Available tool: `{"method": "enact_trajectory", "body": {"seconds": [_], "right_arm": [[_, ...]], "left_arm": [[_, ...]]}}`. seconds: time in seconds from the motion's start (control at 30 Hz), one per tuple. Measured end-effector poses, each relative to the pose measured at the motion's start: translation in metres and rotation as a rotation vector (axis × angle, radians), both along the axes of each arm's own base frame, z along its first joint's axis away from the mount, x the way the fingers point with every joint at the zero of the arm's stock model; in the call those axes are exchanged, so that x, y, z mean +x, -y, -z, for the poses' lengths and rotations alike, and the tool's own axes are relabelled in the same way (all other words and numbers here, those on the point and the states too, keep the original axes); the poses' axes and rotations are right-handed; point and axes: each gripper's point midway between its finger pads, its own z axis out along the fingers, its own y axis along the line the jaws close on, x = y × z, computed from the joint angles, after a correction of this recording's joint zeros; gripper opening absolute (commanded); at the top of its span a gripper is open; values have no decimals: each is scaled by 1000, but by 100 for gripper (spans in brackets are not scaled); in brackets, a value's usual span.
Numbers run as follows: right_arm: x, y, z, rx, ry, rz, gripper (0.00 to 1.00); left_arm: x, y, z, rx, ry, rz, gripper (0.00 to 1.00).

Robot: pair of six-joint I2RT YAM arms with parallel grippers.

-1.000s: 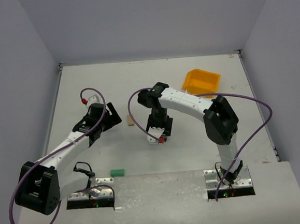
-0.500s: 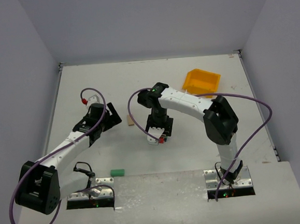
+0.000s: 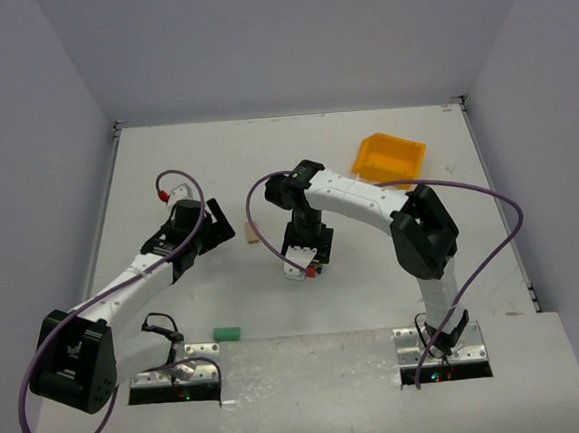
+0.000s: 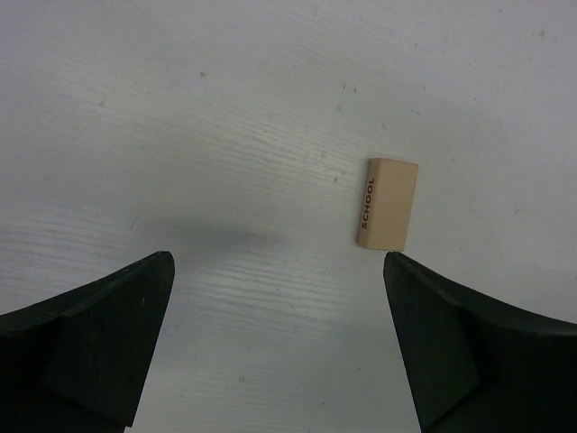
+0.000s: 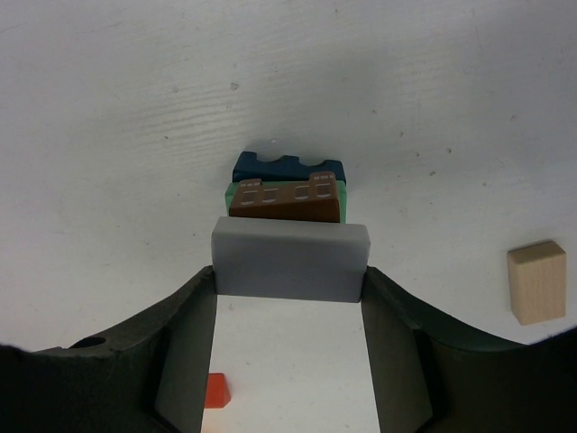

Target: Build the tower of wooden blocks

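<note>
In the right wrist view a short wood block tower (image 5: 287,191) stands on the white table: a blue block at the bottom, a green one on it and a brown one on top. My right gripper (image 5: 290,273) is shut on a grey block (image 5: 290,253), held just in front of the tower and above it. A small red block (image 5: 215,390) lies on the table under the gripper. In the top view the right gripper (image 3: 306,258) hides the tower. My left gripper (image 4: 275,271) stands open over bare table, with a tan block (image 4: 388,203) marked SCHOOL just beyond its right finger.
A yellow bin (image 3: 390,158) stands at the back right. A loose green block (image 3: 225,333) lies near the left arm's base. The tan block (image 3: 252,233) lies between the two grippers and also shows at the right of the right wrist view (image 5: 536,282).
The right arm has stayed over the tower with the grey block still in its fingers. The left arm has not moved.
</note>
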Motion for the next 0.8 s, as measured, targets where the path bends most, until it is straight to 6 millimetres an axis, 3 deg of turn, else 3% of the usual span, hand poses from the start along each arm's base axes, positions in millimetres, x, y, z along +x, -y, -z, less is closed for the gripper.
{"method": "enact_trajectory", "body": {"seconds": [0.8], "right_arm": [[6, 2, -1, -27, 34, 12, 57]], "left_arm": [[0, 0, 0, 0, 0, 0, 100]]}}
